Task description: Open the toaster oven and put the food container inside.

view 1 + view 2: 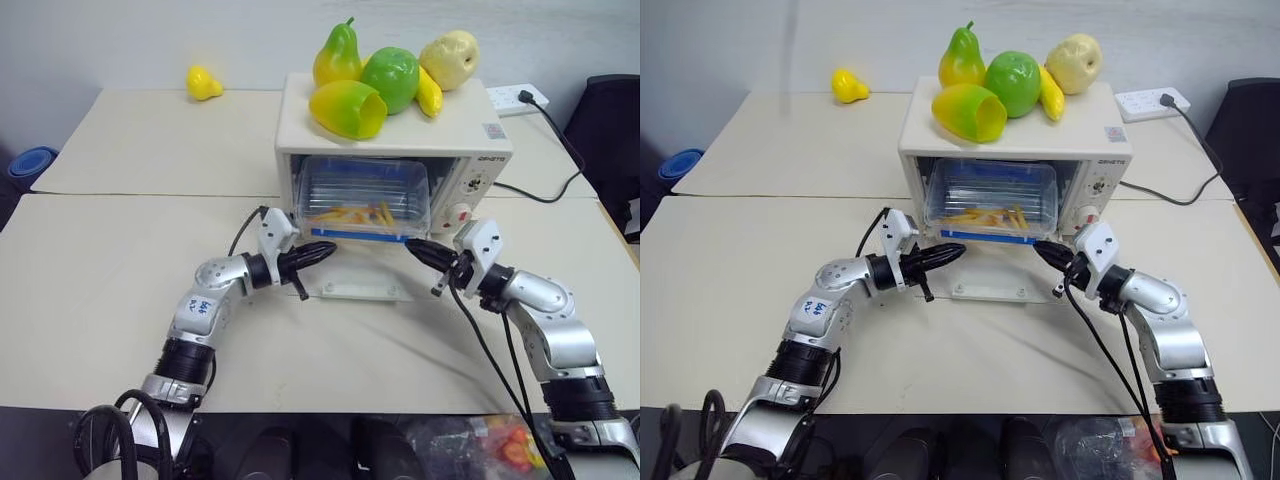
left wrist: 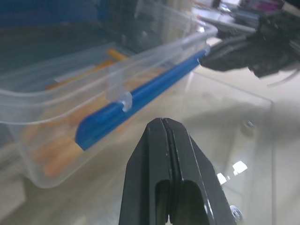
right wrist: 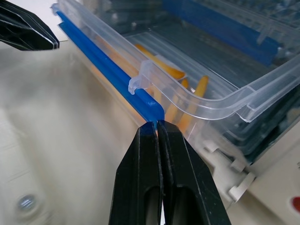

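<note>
On the table (image 1: pixel 90 290), the toaster oven (image 1: pixel 470 150) is seen with its glass door (image 1: pixel 365 285) dropped flat and the food container (image 1: pixel 365 195) partly inside its cavity.
Both grippers are pinched fully together, holding nothing: the left gripper (image 1: pixel 325 250) lies near the container's front left corner, the right gripper (image 1: pixel 415 248) at the end of its blue strip (image 3: pixel 101 65). Toy fruits (image 1: pixel 390 78) are piled on the oven's top.

Rear of the food container (image 1: pixel 363 195) lost in the dark cavity of the toaster oven (image 1: pixel 470 150); knob markings there too small to read. Blue object (image 1: pixel 32 163) at left edge cut off. Colourful clutter (image 1: pixel 505 445) at lower right blurred, unidentifiable.
</note>
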You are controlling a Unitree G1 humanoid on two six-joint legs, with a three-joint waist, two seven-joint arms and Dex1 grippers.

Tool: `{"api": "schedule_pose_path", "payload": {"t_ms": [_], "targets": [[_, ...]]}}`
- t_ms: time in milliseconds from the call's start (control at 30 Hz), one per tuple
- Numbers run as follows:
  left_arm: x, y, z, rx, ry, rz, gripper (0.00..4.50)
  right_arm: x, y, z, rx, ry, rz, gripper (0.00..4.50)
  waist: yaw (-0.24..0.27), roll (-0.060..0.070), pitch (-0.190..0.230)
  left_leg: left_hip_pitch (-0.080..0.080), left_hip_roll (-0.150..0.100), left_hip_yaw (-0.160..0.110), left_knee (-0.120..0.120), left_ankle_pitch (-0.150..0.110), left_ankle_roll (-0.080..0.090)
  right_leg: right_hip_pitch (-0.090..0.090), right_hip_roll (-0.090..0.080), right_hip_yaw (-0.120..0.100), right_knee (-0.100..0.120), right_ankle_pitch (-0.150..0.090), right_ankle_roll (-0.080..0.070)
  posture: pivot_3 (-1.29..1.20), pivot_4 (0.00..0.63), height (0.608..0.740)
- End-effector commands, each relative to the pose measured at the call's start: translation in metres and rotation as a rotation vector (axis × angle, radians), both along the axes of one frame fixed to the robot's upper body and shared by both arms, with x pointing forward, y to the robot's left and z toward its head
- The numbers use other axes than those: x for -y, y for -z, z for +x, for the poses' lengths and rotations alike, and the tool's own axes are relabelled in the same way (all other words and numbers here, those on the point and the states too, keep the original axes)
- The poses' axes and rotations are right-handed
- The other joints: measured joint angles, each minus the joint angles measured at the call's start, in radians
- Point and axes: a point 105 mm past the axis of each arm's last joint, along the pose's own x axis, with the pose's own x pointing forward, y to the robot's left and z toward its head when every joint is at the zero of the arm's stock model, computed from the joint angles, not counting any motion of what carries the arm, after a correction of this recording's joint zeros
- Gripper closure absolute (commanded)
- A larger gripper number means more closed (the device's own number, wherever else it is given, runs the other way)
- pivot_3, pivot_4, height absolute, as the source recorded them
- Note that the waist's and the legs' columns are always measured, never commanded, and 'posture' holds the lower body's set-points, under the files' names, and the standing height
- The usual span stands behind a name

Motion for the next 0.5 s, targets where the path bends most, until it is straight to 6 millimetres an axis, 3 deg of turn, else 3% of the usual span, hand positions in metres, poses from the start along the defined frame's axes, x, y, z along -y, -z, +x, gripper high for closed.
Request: {"api": "schedule_pose_path", "payload": {"t_ms": [33,333,500], "targets": [[-0.005,-0.015,0.015,0.077,-0.095,-0.027,4.50,-0.014,-0.011,0.005,0.049,-0.024,0.015,4.41,0.000,0.000,0.000,0.000,0.000,0.000,0.000,0.000,0.000,0.000,0.000,0.000,0.000,0.000,0.000,0.00,0.150,0.740],[-0.010,-0.022,0.052,0.062,-0.271,-0.127,4.50,-0.021,-0.030,0.042,0.076,0.089,0.121,4.41,-0.004,0.000,0.000,-0.001,0.000,0.000,0.001,0.000,0.000,-0.001,0.000,-0.002,0.001,0.000,0.000,0.00,0.150,0.740],[-0.007,-0.027,0.044,0.081,-0.195,-0.109,4.50,-0.024,-0.026,0.040,0.013,0.027,0.095,4.41,-0.013,0.000,0.000,-0.001,0.000,0.000,0.002,0.000,0.000,-0.001,0.000,-0.002,0.002,0.000,0.000,0.00,0.150,0.740]]}}
